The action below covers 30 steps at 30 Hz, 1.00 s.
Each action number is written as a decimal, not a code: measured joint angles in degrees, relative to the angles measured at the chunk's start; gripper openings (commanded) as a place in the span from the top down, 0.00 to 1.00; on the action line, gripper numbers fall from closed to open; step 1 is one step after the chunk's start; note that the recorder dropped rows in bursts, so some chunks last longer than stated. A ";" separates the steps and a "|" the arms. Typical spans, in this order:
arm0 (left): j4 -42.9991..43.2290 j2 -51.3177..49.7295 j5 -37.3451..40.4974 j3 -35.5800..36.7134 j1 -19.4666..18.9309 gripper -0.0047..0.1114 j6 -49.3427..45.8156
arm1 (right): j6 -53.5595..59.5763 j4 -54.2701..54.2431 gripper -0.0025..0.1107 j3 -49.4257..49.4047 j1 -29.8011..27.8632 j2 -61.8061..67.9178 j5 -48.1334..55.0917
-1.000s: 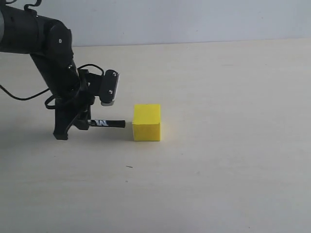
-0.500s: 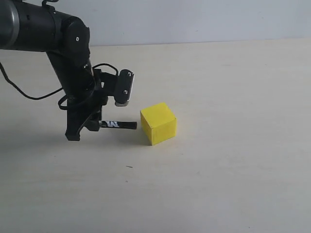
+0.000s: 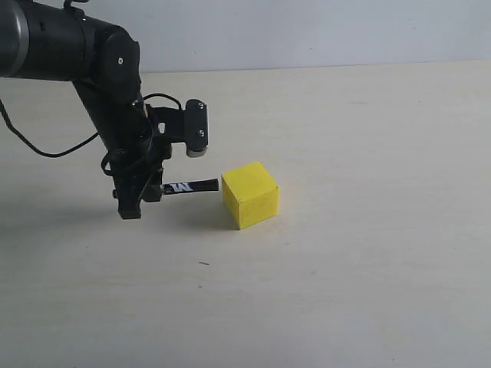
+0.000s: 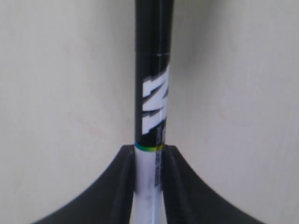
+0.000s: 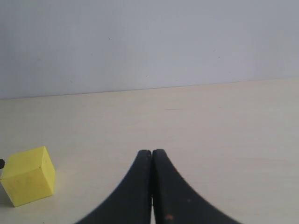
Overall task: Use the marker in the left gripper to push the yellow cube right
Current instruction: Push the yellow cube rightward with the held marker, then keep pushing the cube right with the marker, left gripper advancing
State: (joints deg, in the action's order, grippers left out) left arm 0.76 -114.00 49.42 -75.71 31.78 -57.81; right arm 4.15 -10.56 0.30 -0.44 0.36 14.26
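The yellow cube (image 3: 251, 194) rests on the pale table, turned so one corner faces me; the right wrist view catches it too, yellow cube (image 5: 29, 175), low and off to one side. My left gripper (image 3: 136, 201) is shut on the marker (image 3: 189, 186), which lies level and points right, its black tip at or just short of the cube's left face. Up close, the marker (image 4: 153, 93) runs straight out from between the black fingers (image 4: 122, 186). My right gripper (image 5: 152, 153) is shut with nothing in it and stays outside the exterior view.
The black arm (image 3: 84, 57) and its loose cable (image 3: 46, 152) fill the left part of the table. A wrist camera housing (image 3: 196, 129) hangs above the marker. Bare tabletop (image 3: 368, 230) extends to the right of the cube, up to the grey wall.
The marker's tip pushed the cube right and twisted it onto a corner view. Since half a second ago the gripper has risen slightly, and the cube has stayed put.
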 measured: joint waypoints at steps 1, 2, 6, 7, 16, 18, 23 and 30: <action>0.00 0.00 -0.73 0.00 0.68 0.96 0.09 | 0.00 0.00 0.98 0.00 0.00 0.00 0.00; -0.07 0.00 -1.58 0.00 1.37 0.96 0.12 | 0.00 0.00 0.98 0.00 0.00 0.00 0.00; -0.76 0.00 -4.51 0.00 3.30 0.96 0.48 | 0.00 0.00 0.98 0.00 0.00 0.00 0.00; -0.76 0.00 -4.97 0.00 3.73 0.96 0.48 | 0.00 0.00 0.98 0.00 0.00 0.00 0.00; 5.08 0.00 -2.39 0.00 2.09 0.96 1.11 | 0.00 0.00 0.98 0.00 0.00 0.00 0.00; 5.48 0.00 -2.39 0.00 1.39 0.96 1.11 | 0.00 0.00 0.98 0.00 0.00 0.00 0.00; 5.83 -0.57 -3.54 -0.65 0.84 0.96 1.81 | 0.00 0.00 0.98 0.00 0.00 0.00 0.00; 5.71 -5.46 1.49 -5.80 0.84 0.96 1.95 | 0.00 0.00 0.98 0.00 0.00 0.00 0.00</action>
State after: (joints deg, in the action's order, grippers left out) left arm 6.48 -119.46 50.91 -81.51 32.62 -55.86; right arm 4.15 -10.56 0.30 -0.44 0.36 14.26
